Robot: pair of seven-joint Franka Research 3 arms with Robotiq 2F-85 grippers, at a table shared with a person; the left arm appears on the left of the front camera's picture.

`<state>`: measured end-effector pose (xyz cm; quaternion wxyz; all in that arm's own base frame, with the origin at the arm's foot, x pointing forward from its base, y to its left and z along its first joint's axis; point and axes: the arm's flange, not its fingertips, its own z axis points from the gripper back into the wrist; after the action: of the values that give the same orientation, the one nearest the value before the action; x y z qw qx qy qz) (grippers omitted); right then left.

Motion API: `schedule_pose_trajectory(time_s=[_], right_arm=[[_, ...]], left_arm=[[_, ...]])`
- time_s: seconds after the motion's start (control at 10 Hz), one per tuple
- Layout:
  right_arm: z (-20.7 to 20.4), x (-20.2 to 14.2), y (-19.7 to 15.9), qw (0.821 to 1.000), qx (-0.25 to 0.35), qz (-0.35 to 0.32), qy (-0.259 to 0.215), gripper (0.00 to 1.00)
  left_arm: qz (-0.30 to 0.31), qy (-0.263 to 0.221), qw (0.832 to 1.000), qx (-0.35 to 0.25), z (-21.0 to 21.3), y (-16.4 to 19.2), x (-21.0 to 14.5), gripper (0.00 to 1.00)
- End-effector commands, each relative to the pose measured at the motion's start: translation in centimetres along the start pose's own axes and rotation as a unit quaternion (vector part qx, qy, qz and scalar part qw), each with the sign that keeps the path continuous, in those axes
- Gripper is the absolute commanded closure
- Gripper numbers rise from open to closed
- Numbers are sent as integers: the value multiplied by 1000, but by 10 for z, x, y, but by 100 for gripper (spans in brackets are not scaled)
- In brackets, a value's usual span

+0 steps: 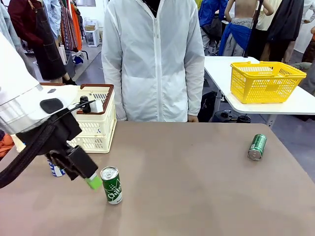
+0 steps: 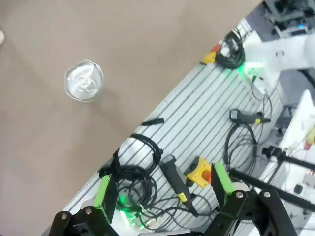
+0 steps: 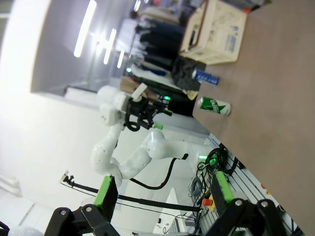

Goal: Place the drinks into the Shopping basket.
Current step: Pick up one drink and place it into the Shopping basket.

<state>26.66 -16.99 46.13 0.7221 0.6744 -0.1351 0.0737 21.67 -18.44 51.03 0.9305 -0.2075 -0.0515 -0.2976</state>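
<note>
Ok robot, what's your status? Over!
Left gripper open, empty, beside the green can. Right gripper open, empty. All three cans on the table, none in the Shopping basket; slim green can lying down. Blue can is clear of the left gripper.

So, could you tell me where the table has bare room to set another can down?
The wide middle of the table, between the upright green can and the lying green can, is bare. The left side is crowded: Shopping basket, blue can, left gripper.
</note>
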Motion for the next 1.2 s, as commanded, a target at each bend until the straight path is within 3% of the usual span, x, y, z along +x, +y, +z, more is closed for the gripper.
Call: schedule_pose_trajectory(time_s=[0.0,0.4,0.7,1.1], right_arm=[[1,3,4,1000,4,1,-3,0],[1,3,4,1000,4,1,-3,0],[1,3,4,1000,4,1,-3,0],[1,3,4,1000,4,1,-3,0]], left_arm=[[142,-71,986,48,-23,4,35,0],[243,-88,952,162,-68,6,79,0],[287,-74,929,220,-86,26,83,0],[288,-52,935,203,-97,39,87,0]])
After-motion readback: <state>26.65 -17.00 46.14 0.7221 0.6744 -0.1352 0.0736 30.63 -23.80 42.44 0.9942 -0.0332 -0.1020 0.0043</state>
